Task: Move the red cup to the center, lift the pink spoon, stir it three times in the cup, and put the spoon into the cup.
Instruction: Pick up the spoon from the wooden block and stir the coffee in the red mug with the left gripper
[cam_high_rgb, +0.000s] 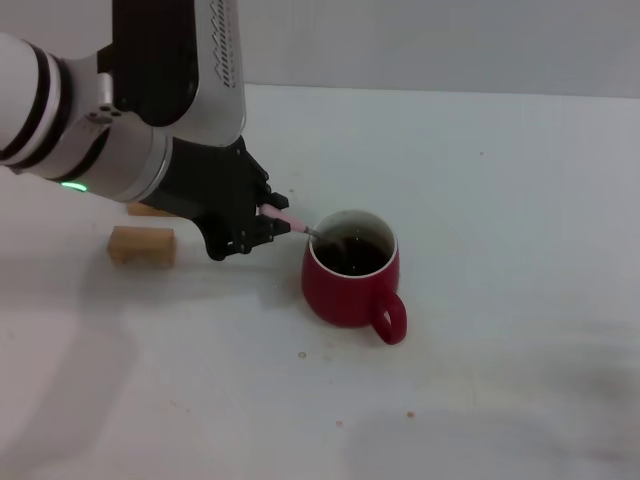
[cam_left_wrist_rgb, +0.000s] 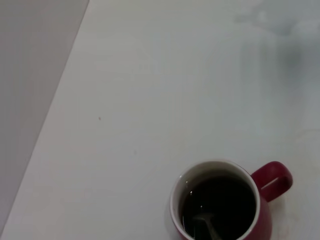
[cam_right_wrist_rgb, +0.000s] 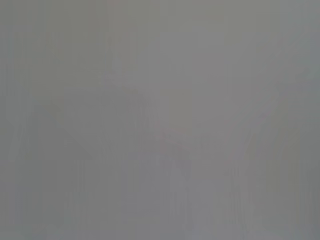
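The red cup (cam_high_rgb: 352, 283) stands near the middle of the white table, handle toward the front, with dark liquid inside. My left gripper (cam_high_rgb: 268, 222) is just left of the cup's rim, shut on the pale pink handle of the pink spoon (cam_high_rgb: 292, 221). The spoon slants down over the rim, its grey bowl dipped in the liquid. In the left wrist view the red cup (cam_left_wrist_rgb: 222, 205) shows from above, and the pink spoon's metal bowl (cam_left_wrist_rgb: 206, 221) lies under the dark surface. My right gripper is out of view.
A tan wooden block (cam_high_rgb: 142, 245) lies left of the left gripper, and another block (cam_high_rgb: 148, 209) sits partly hidden behind the arm. The white table (cam_high_rgb: 500, 180) stretches open to the right and front. The right wrist view is a plain grey blur.
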